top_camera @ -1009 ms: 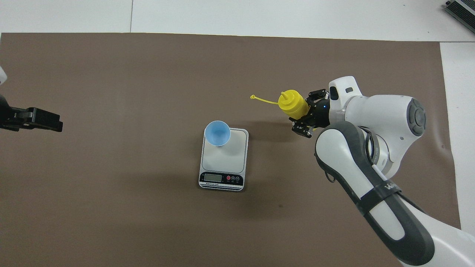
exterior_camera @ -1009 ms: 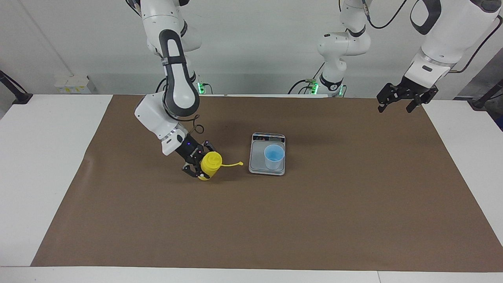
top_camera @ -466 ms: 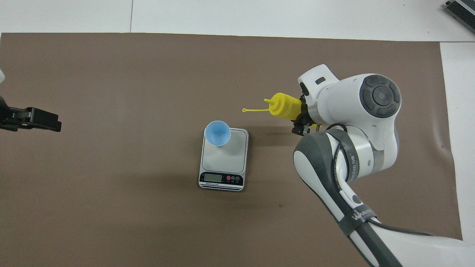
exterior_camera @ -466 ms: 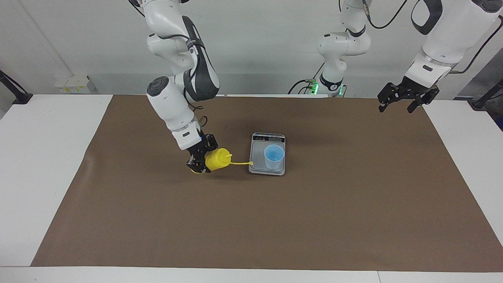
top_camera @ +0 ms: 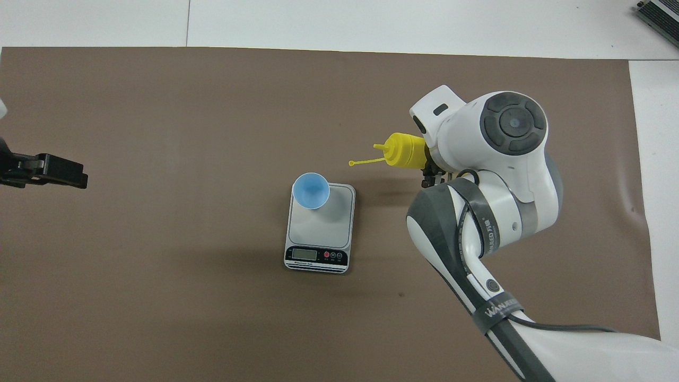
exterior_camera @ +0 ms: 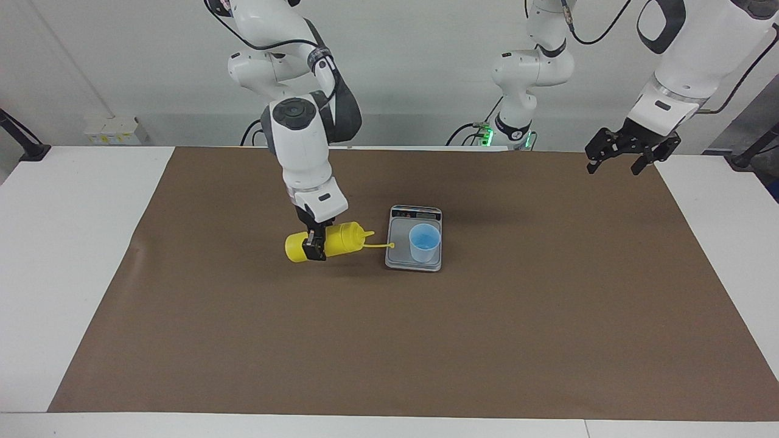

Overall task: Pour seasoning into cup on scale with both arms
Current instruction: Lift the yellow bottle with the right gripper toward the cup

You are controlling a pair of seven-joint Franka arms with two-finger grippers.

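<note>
My right gripper (exterior_camera: 315,246) is shut on the yellow seasoning bottle (exterior_camera: 344,239) around its middle. It holds the bottle on its side well above the mat, nozzle toward the scale (exterior_camera: 398,243). The tethered cap (exterior_camera: 391,245) hangs out to the scale's edge. The light-blue cup (exterior_camera: 424,242) stands upright on the scale. In the overhead view the right arm covers most of the gripper; the bottle (top_camera: 404,151), cup (top_camera: 311,190) and scale (top_camera: 334,220) show. My left gripper (exterior_camera: 621,159) waits open and empty in the air over the mat's edge at the left arm's end (top_camera: 53,172).
A brown mat (exterior_camera: 243,334) covers most of the white table (exterior_camera: 73,243). The scale's dark display strip (top_camera: 316,255) faces the robots. Nothing else stands on the mat.
My right gripper has turned the bottle from nearly upright onto its side and lifted it a little. The cap's tip now reaches the scale's edge. The left arm has not moved.
</note>
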